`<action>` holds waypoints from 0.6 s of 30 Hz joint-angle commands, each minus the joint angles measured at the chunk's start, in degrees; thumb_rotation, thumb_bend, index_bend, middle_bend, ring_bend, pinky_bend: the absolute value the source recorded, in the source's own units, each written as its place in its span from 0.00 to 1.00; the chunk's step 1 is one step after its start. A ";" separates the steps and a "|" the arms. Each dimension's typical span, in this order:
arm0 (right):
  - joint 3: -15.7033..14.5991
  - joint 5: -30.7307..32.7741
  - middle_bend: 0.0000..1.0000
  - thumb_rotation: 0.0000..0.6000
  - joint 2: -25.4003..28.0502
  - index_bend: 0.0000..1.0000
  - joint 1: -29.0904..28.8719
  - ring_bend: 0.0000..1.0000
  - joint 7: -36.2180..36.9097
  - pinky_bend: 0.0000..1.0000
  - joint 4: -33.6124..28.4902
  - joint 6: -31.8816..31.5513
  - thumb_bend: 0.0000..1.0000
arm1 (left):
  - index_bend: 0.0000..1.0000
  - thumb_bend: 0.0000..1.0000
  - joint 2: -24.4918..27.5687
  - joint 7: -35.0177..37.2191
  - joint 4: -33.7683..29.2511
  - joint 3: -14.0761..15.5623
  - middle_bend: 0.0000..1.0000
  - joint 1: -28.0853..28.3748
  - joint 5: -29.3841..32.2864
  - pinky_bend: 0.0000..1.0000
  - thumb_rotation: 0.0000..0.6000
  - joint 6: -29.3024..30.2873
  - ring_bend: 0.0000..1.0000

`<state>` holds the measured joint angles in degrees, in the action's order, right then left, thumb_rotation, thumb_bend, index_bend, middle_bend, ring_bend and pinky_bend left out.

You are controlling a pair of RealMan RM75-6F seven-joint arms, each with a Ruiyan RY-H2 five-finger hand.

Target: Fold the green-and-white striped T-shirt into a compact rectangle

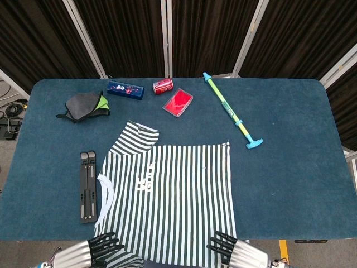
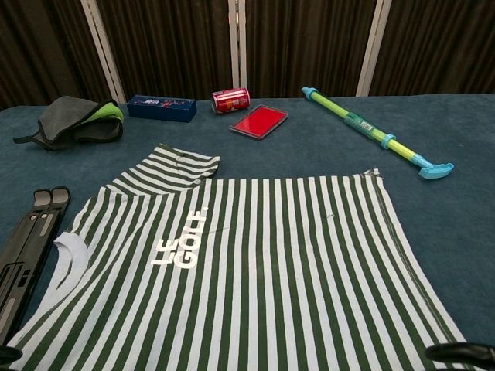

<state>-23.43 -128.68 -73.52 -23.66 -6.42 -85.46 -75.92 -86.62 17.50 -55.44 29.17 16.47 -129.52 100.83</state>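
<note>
Head view – one striped T-shirt [image 1: 173, 195], two robot hands – left robot hand [image 1: 103, 250], right robot hand [image 1: 226, 248]

Dark pleated curtains [image 1: 128, 33] with pale metal posts [image 1: 164, 36] hang behind the blue table [image 1: 290, 167].

Both hands, left hand [image 1: 97, 252] and right hand [image 1: 234, 252], run off the bottom edge, and the T-shirt's [image 1: 167, 201] near hem spills past the worktop [image 1: 290, 184].

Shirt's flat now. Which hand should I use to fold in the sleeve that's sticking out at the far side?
Left, probably. The sleeve juts out on the collar side of the striped T-shirt, the side where the left hand grips the near edge. The right hand would have to cross the whole shirt.
</note>
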 commanded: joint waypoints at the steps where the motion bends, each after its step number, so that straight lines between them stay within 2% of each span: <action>1: 0.20 0.21 0.10 1.00 -0.02 0.75 0.02 0.00 0.17 0.00 0.12 -0.11 0.42 | 0.84 0.63 0.03 -0.05 -0.13 -0.23 0.00 0.03 0.12 0.00 1.00 0.05 0.00; 7: 1.04 1.29 0.10 1.00 0.18 0.75 0.07 0.00 0.89 0.00 0.36 -0.61 0.42 | 0.85 0.63 0.11 0.96 -0.84 -1.78 0.00 0.17 1.94 0.00 1.00 0.08 0.00; 13: 2.78 3.87 0.10 1.00 0.53 0.75 -0.07 0.00 2.78 0.00 0.47 -1.24 0.42 | 0.85 0.63 0.30 2.42 -2.72 -4.95 0.00 0.50 5.79 0.00 1.00 -0.03 0.00; 18: 5.66 7.64 0.10 1.00 0.89 0.75 -0.66 0.00 5.57 0.00 0.70 -1.78 0.42 | 0.85 0.63 1.79 -0.46 -9.22 -8.75 0.00 0.88 12.53 0.00 1.00 -6.00 0.00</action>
<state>-18.82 -122.29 -72.82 -24.02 -1.80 -84.86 -77.52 -85.71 18.32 -61.15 22.36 17.02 -120.02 97.76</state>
